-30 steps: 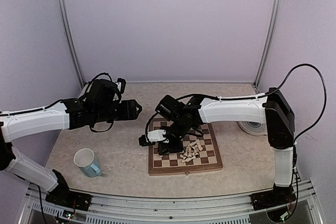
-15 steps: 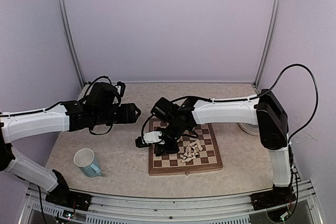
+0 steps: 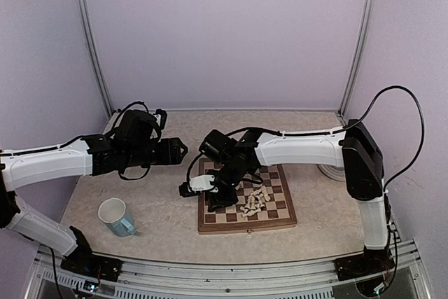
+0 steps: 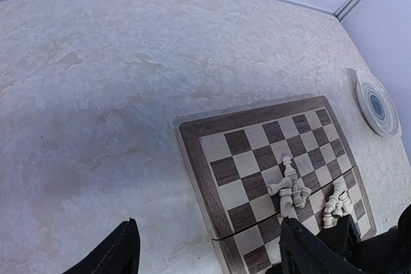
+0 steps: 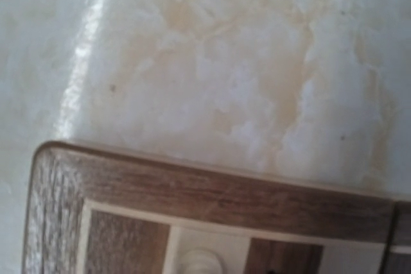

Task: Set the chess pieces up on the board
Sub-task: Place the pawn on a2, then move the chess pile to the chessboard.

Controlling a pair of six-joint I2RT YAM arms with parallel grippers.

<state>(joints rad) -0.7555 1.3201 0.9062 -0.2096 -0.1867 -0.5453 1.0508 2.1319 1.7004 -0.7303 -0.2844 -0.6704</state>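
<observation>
Board (image 3: 280, 223) lay flat at the middle of the table (image 3: 161, 201), with dark and cream checks, a brown border and a fold seam across it. Chess pieces (image 3: 255, 201) sat in a loose heap on the near half of the board, toward its centre. In my left wrist view the heap (image 4: 289, 190) showed as two small clusters just beside each other, most of the figures tipped on their sides.

My left gripper (image 3: 183, 148) hung above the bare table to the left of the board, well apart from it and pointed toward it. In its own camera its two fingers (image 4: 122, 251) were spread wide, with nothing between them.

My right gripper (image 3: 222, 197) was down over the left edge of the board, beside the heap. Neither the overhead view nor its own camera showed how its jaws stood, so I could not tell whether they were parted or pinching anything. Its camera showed a rounded corner of the board's border (image 5: 192, 190) close up, and the top of a single cream piece (image 5: 196, 262) on a light square just inside that border.

A ringed plate (image 3: 336, 171) lay beyond the board's far right corner, partly hidden by my right arm. A mug (image 3: 117, 216) stood upright near the front left of the table.
</observation>
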